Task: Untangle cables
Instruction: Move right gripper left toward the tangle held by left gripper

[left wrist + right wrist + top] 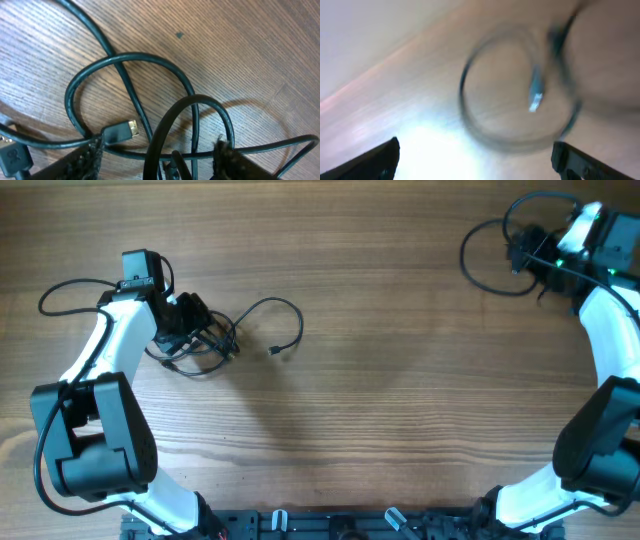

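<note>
- Two bunches of cables lie well apart on the wooden table (400, 380).
- One bunch is a tangle (215, 350) at about 9 o'clock in the overhead view.
- The left gripper (205, 330) sits right over the tangle.
- In the left wrist view its fingers (85, 160) are spread wide. Black strands run between them, and nothing is pinched.
- A small plug (121, 133) with a gold tip lies inside a round loop (125, 56), near the finger at 7 o'clock.
- One long strand (298, 320) curls out of the tangle toward 3 o'clock.
- The other cable makes a ring (464, 258) at about 1 o'clock on the table, just beside the right gripper (520, 252).
- The right wrist view is blurry. The fingers (375, 160) there stand far apart and hold nothing, and the ring lies on the table past them.
</note>
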Controlling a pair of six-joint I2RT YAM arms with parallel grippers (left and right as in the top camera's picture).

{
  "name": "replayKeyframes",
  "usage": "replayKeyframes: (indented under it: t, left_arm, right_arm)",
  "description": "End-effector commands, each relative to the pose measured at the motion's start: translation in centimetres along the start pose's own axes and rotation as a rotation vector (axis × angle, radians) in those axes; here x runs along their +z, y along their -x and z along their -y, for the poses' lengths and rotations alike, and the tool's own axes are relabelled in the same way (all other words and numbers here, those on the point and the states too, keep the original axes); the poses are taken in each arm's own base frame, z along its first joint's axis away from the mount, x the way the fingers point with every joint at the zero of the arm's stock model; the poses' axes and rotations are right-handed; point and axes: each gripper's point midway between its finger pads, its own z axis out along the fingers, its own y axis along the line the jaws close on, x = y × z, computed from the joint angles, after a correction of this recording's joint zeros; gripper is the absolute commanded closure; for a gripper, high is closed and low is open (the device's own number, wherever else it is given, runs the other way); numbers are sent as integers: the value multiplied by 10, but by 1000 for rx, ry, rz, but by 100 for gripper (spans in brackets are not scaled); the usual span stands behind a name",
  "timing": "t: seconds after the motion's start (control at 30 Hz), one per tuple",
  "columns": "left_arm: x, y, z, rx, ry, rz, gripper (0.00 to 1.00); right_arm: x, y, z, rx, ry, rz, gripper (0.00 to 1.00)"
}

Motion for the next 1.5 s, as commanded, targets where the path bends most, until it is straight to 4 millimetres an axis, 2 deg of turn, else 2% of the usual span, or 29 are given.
replayKeyframes:
  t: [0.0, 0.07, 0.2, 0.27, 0.5, 0.53, 0.57, 0.7, 0.87, 0.97, 1.1, 1.23, 1.4, 1.47]
  left_arm:
    - [4, 0, 0, 4, 7, -4, 16]
    - [3, -1, 2, 4, -3, -8, 11]
    - [-2, -5, 15, 7, -76, -30, 11]
    - [-11, -5, 24, 13, -122, -28, 11]
    - [-42, -1, 30, 28, -143, 36, 12]
    - [-46, 1, 28, 28, -134, 50, 11]
    - [-48, 3, 25, 28, -112, 68, 0]
    - [-51, 8, 11, 19, -35, 103, 0]
    - [-52, 15, -12, -76, 81, 155, 0]
    - [-55, 19, -30, -154, 146, 177, 0]
    - [-56, 19, -40, -202, 150, 164, 0]
    - [-56, 9, -51, -221, 180, 117, 2]
    - [-54, -6, -42, -225, 126, 39, 17]
    - [-53, -7, -37, -225, 100, 27, 19]
  right_arm:
    - [4, -48, -39, 86, 146, -196, 0]
    - [5, -68, -51, 38, 151, -260, 0]
    - [5, -101, -74, -18, 169, -362, 0]
    - [1, -121, -98, -26, 243, -434, 0]
    - [0, -168, -164, -144, 345, -521, 0]
    - [1, -173, -170, -157, 344, -528, 0]
    - [1, -183, -180, -171, 342, -538, 0]
    - [-3, -214, -213, -251, 379, -572, 0]
    - [-9, -249, -257, -377, 450, -568, 0]
    - [-5, -260, -269, -380, 395, -526, 0]
    - [-2, -275, -281, -389, 332, -473, 0]
    - [-2, -293, -289, -449, 306, -450, 0]
    - [2, -319, -294, -507, 285, -454, 0]
    - [5, -331, -297, -525, 289, -468, 0]
